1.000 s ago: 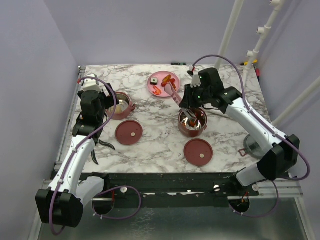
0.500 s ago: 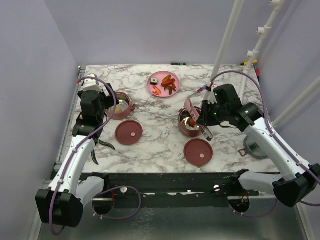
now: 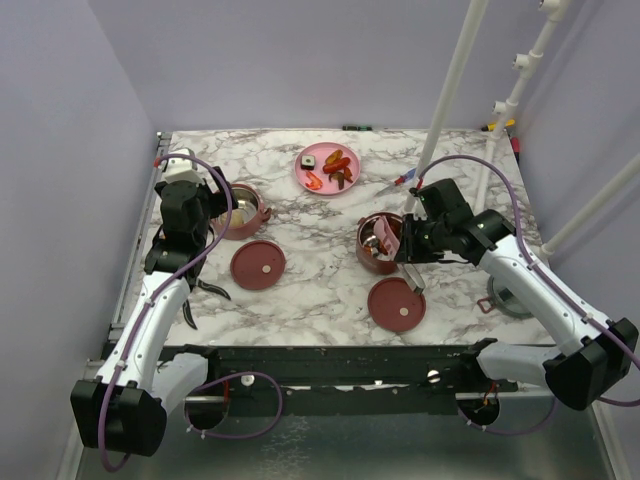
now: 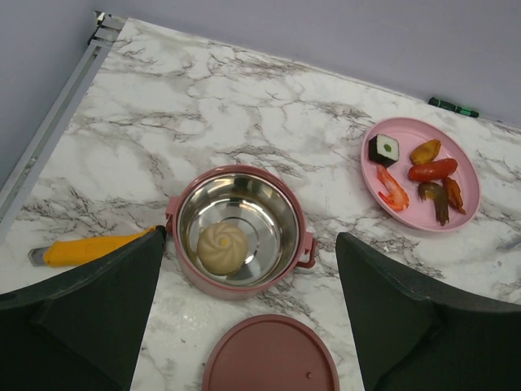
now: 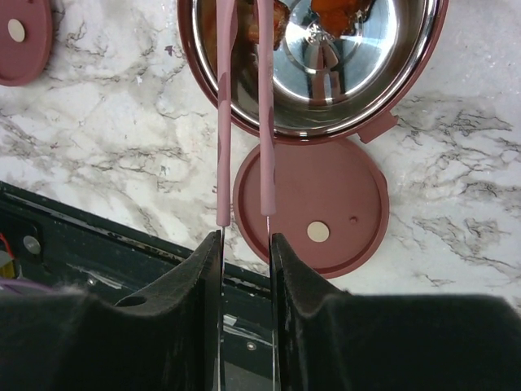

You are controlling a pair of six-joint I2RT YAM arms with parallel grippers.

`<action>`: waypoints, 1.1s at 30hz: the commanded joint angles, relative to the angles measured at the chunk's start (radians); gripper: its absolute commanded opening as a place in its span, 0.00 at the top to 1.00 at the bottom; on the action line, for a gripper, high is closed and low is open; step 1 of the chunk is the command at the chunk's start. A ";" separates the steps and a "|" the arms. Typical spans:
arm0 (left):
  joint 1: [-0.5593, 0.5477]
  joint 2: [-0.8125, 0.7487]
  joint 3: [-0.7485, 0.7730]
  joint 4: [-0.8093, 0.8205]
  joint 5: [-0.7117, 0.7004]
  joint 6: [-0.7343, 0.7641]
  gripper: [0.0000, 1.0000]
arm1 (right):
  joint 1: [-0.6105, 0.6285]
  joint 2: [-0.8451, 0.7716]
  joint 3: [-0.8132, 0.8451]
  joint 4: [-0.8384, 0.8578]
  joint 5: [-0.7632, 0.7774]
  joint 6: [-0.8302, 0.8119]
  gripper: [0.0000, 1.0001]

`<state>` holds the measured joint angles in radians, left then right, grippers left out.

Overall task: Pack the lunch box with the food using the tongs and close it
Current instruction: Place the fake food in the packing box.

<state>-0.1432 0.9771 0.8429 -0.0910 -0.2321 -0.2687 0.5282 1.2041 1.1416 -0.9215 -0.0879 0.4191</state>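
right wrist: tongs (image 5: 224,122) across rim of lunch box (image 5: 313,137)

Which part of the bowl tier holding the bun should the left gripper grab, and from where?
Probably a side handle, from straight above, the open left gripper straddling it. The handles jut past the round wall of the upright bowl tier as narrow tabs; the bun lies inside, so avoid reaching in.

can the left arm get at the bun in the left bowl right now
Probably yes: the left hand is open and hovers right over the uncovered bowl. The bun lies alone in it, and nothing stands between them.
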 commanded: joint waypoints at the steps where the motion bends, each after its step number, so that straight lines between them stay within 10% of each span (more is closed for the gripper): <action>1: 0.008 -0.016 -0.007 0.019 0.004 0.001 0.12 | 0.000 0.009 -0.011 0.014 0.027 0.008 0.70; 22: 0.008 -0.027 -0.011 0.022 -0.013 0.001 0.12 | 0.001 -0.010 0.103 0.049 -0.070 -0.044 0.64; 33: 0.008 -0.020 -0.012 0.023 -0.013 0.001 0.12 | 0.004 0.288 0.270 0.321 -0.125 -0.062 0.65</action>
<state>-0.1432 0.9672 0.8425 -0.0910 -0.2333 -0.2687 0.5282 1.3785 1.3506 -0.7521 -0.1661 0.3653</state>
